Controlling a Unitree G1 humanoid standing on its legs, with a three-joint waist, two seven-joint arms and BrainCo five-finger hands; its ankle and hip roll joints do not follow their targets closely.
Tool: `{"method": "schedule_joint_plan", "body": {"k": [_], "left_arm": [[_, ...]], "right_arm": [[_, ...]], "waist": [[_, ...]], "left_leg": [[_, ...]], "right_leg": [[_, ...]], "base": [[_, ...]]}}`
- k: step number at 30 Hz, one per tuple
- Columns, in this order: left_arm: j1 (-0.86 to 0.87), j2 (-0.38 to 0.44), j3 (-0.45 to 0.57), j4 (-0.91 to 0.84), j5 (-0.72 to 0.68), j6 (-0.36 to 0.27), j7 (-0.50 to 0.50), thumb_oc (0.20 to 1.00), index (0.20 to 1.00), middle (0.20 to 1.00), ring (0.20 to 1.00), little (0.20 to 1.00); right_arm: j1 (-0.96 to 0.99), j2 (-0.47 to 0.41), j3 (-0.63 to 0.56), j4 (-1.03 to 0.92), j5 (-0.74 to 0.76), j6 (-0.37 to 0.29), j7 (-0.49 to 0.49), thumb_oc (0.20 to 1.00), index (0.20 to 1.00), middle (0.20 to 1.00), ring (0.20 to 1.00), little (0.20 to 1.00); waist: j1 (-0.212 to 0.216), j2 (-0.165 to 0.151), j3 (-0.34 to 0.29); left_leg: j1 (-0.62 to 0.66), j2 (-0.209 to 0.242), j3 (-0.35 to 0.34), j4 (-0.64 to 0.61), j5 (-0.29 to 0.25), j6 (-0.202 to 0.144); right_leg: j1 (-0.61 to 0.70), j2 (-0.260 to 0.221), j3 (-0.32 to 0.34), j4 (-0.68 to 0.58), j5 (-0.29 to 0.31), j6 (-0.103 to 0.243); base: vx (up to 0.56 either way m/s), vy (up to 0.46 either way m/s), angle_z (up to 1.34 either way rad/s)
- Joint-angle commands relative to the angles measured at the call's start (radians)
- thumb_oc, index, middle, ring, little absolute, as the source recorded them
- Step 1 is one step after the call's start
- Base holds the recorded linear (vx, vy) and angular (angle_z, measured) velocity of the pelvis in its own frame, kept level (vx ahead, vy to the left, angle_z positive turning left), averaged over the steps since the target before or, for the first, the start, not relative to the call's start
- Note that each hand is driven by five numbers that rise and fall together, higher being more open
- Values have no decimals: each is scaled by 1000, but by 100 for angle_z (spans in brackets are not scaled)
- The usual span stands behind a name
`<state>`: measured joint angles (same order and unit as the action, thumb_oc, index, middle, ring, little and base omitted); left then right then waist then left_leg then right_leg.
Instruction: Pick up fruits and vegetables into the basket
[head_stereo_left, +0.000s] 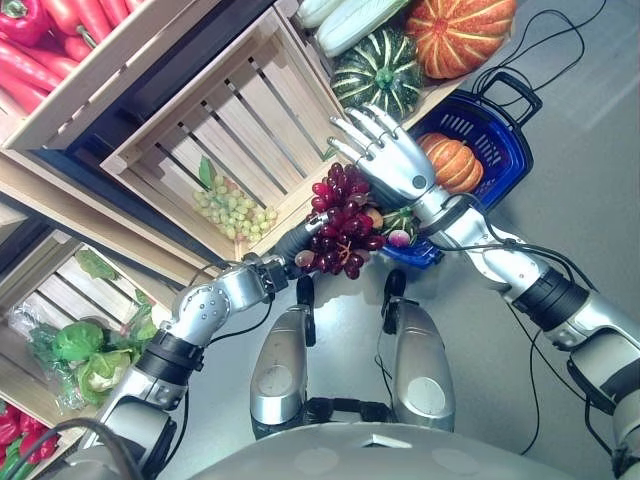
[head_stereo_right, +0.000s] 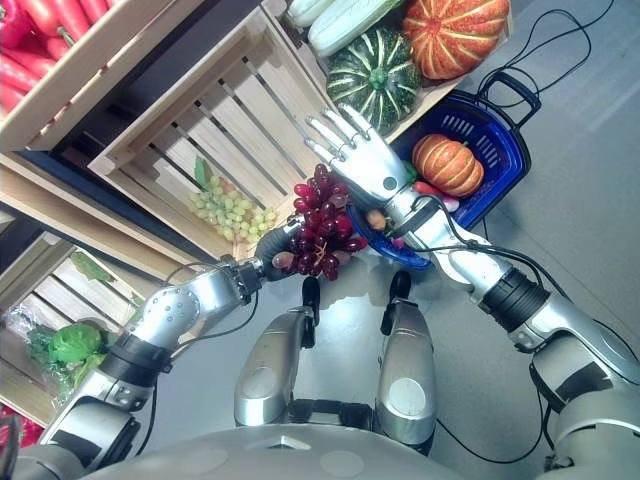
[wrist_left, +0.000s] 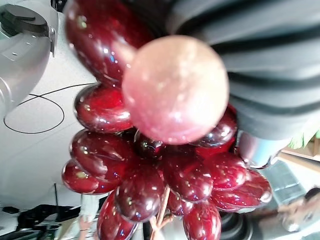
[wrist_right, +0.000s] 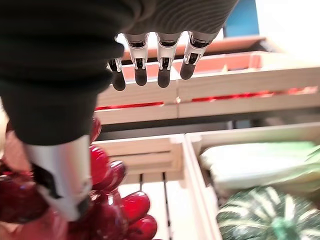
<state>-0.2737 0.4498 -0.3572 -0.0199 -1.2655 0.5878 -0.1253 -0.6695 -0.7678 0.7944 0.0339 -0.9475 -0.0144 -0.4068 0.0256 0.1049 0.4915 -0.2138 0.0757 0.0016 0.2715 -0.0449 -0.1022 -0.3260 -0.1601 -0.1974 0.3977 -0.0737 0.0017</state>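
A bunch of red grapes (head_stereo_left: 341, 222) hangs in the air in front of the wooden crates, just beside the near rim of the blue basket (head_stereo_left: 503, 128). My left hand (head_stereo_left: 292, 247) reaches it from below left and is shut on it; the left wrist view has the red grapes (wrist_left: 165, 170) right against the dark cover. My right hand (head_stereo_left: 392, 157) lies over the top of the bunch, open with straight fingers (wrist_right: 164, 70), its thumb (wrist_right: 62, 175) beside the grapes. A small orange pumpkin (head_stereo_left: 452, 163) sits in the basket with a few smaller items.
Green grapes (head_stereo_left: 236, 212) lie in the slatted crate (head_stereo_left: 215, 110) behind the bunch. A striped green squash (head_stereo_left: 378, 72), a large orange pumpkin (head_stereo_left: 458, 32) and a pale vegetable (head_stereo_left: 350, 22) fill the crate above. Red peppers (head_stereo_left: 55, 35) are top left, lettuce (head_stereo_left: 85, 355) lower left.
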Motion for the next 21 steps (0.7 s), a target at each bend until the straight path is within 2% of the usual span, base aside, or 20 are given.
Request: {"method": "schedule_joint_plan", "body": {"k": [1,4,7,14,16,21], "left_arm": [[13,-11,-65,-82,33,-55,-136,200,200,200,200,200],[1,28,-62,-121,42,-59,-147,200,200,200,200,200],[-3,46,-62,-159,59,-54,-149,200,200,200,200,200],[-24,81,-87,-181,110,-60,-214,200,200,200,200,200],[-34,91,-97,-186,111,-63,-224,200,200,200,200,200],[-65,121,-128,-199,87,-54,-242,200,200,200,200,200]], "right_arm": [[-52,36,84,-13,84,-93,89,1000,1000,1000,1000,1000],[-92,-3,87,-85,153,-104,233,1000,1000,1000,1000,1000],[-121,-22,92,-114,194,-122,325,1000,1000,1000,1000,1000],[-209,-70,135,-131,326,-217,533,1000,1000,1000,1000,1000],[-229,-81,156,-152,375,-215,574,1000,1000,1000,1000,1000],[-260,-93,171,-190,451,-195,592,1000,1000,1000,1000,1000]], "waist": [[8,-58,-77],[11,-70,-66],[22,-80,-67],[30,-92,-81],[30,-94,-82],[23,-94,-85]], "left_leg": [[-10,-36,72,33,-86,87],[5,-28,78,33,-91,88],[7,-18,79,41,-95,85],[20,-12,80,44,-99,81],[22,-10,80,45,-98,80],[31,-7,79,40,-95,77]], "right_leg": [[115,-47,20,-90,-52,107],[123,-47,23,-88,-54,108],[131,-46,16,-82,-58,105],[146,-44,17,-81,-62,101],[147,-45,18,-79,-63,101],[147,-46,25,-73,-63,101]], "base": [[-24,-5,10],[11,-41,2],[33,-68,1],[34,-18,2],[0,0,0],[18,6,2]]}}
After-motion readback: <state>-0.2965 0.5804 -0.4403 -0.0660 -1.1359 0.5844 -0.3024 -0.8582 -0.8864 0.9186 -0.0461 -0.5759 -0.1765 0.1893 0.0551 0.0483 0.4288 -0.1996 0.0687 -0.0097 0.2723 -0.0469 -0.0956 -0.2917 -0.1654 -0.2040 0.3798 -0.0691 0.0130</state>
